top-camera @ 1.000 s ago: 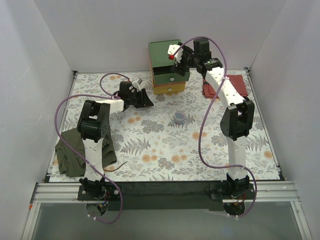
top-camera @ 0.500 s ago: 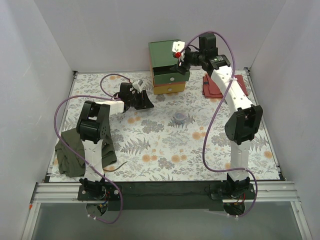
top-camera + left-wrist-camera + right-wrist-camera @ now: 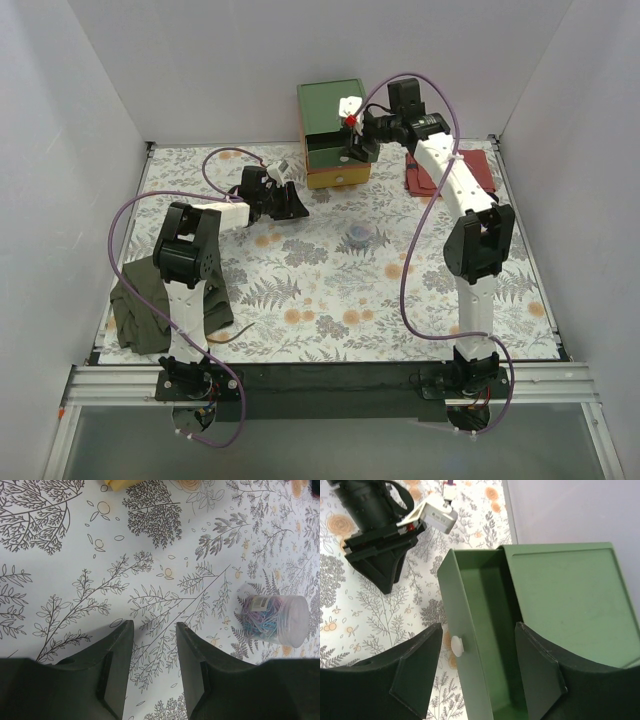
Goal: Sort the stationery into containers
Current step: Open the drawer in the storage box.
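Note:
The box [image 3: 330, 105] stands at the back of the mat, with a green top and a yellow bottom layer. Its green drawer [image 3: 485, 630] is pulled out and looks empty inside, with a white knob [image 3: 457, 645] on its front. My right gripper [image 3: 479, 630] is open and empty, and its fingers straddle the drawer's front wall; it also shows in the top view [image 3: 352, 148]. My left gripper [image 3: 153, 630] is open and empty, low over the mat left of the box [image 3: 288, 207]. A small clear tub of blue-purple bands [image 3: 274, 620] stands upright mid-mat [image 3: 358, 236]. No pens or markers are in view.
A folded red cloth [image 3: 452, 172] lies right of the box. An olive-green cloth [image 3: 143, 308] lies at the near left beside the left arm's base. Purple cables loop above both arms. White walls close in the floral mat [image 3: 330, 300].
My right gripper rose and drew back to the right, then came down over the open green drawer. The left arm has barely moved.

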